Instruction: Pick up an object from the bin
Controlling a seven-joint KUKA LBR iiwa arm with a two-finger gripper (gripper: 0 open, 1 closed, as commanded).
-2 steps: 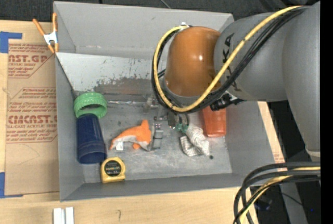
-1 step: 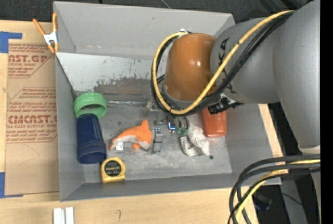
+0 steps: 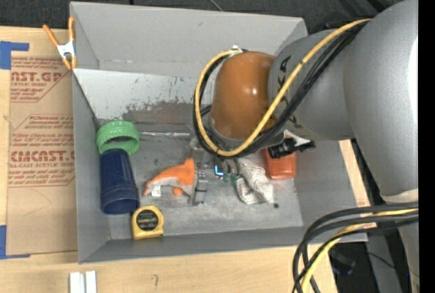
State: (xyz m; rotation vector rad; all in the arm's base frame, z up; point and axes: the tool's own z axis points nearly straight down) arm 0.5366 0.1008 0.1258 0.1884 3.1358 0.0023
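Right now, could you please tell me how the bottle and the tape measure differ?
The bottle is dark blue with a green cap; the tape measure is yellow with a black face. The bottle is a long cylinder, the tape measure squat and boxy. The bottle is clearly bigger than the tape measure. Both lie in the bin's left part, left of the gripper.

Arm [image 3: 353, 74] in from right, hand [image 3: 201, 184] pointing down (orange-covered wrist [image 3: 241, 91] above).
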